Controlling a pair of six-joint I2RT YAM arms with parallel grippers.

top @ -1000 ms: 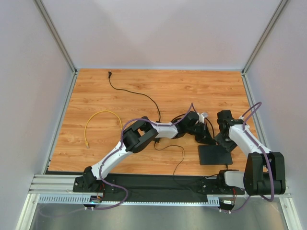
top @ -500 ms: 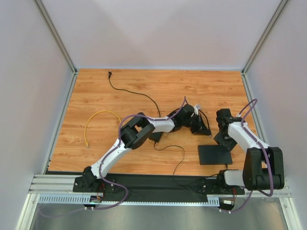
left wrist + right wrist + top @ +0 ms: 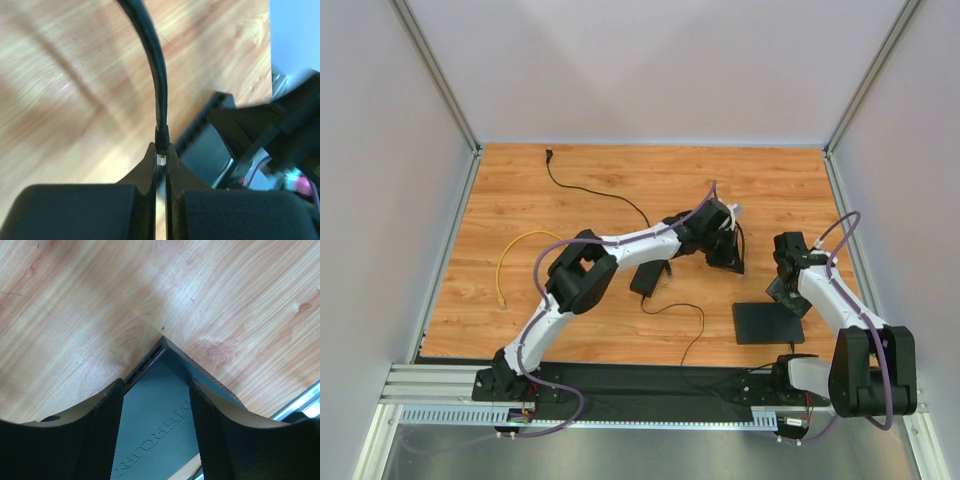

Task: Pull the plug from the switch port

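Left gripper (image 3: pixel 725 252): my fingers (image 3: pixel 142 170) are pressed together on the plug (image 3: pixel 161 160), whose pale tip sits in the slit between them. The plug's black cable (image 3: pixel 159 75) rises from the pinch and arcs up out of the wrist view. The plug is out of its port and well apart from the switch (image 3: pixel 768 323), with bare wood of the table (image 3: pixel 760 190) showing between them in the top view. The switch lies flat near the front right of the table, just ahead of my right arm's base. Right gripper (image 3: pixel 785 288): the fingers (image 3: pixel 100 435) are spread and closed on nothing. They sit over the far right corner of the switch. In the right wrist view the slab's top fills the gap between them, its corner points away from me, and a row of ports runs along the left-hand edge up to that corner. The slab also runs on beyond my right finger. I cannot tell whether the fingertips bear on its top. Upside-down lettering on the switch begins MERCUR and then leaves the frame. A small black adapter brick (image 3: pixel 648 278) lies under my left forearm, thin leads trailing from it. A yellow cable (image 3: pixel 520 250) loops at the left of the table.
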